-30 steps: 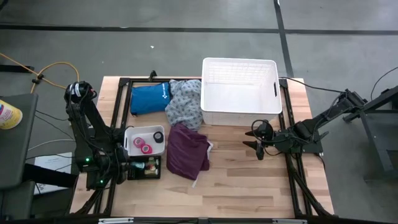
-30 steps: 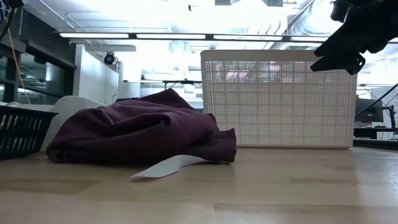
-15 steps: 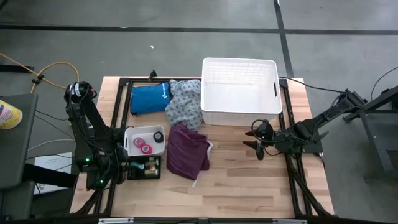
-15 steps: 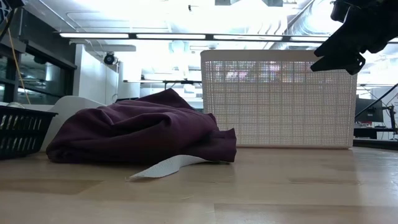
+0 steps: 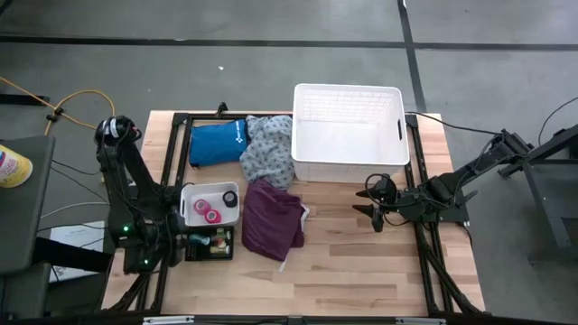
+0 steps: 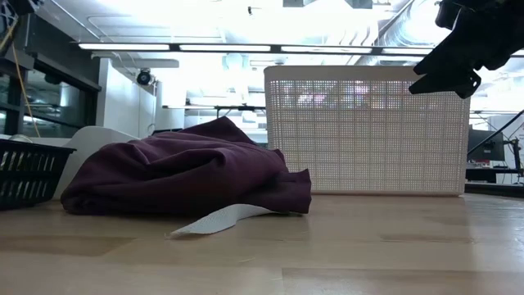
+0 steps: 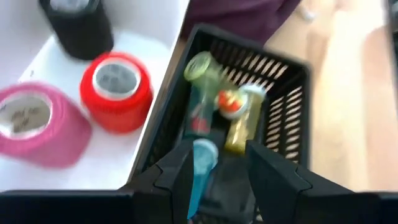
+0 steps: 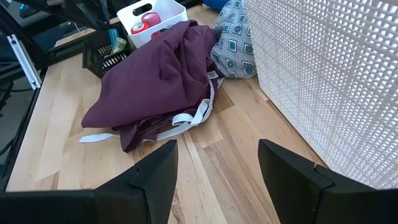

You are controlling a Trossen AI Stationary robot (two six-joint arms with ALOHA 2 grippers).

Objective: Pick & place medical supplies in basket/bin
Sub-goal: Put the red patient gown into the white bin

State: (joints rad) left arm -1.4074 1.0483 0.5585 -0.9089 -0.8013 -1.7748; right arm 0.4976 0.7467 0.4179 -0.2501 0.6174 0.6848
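In the high view, almost nothing is changing compared with a second ago. The left pincer (image 5: pixel 185 242) is hanging over the black crate (image 5: pixel 213 246) at the near left of the desk (image 5: pixel 343 271), and only the left arm is shifting a little. The right pincer (image 5: pixel 375 209) is waiting just near of the basket (image 5: pixel 348 169), exactly as before. The maroon cloth (image 5: pixel 274 221) is lying between the two arms, and the grey cloth (image 5: pixel 268 149) is lying left of the basket, touching it.

In the low view, the right pincer is hovering high in front of the basket wall, and the maroon cloth is resting on the desk to the left.

In the left wrist view, the left pincer is standing released inside the crate, with a blue vial (image 7: pixel 202 158) between its fingers (image 7: pixel 180 177) but not clenched. A pink roll (image 7: pixel 37 124) and a red roll (image 7: pixel 116 90) are sitting in the white tray (image 7: pixel 118 162) beside the crate.

In the right wrist view, the right pincer is released and is holding nothing.

I think the left arm is preparing to grasp the vial, so no supply is moving toward the basket yet.
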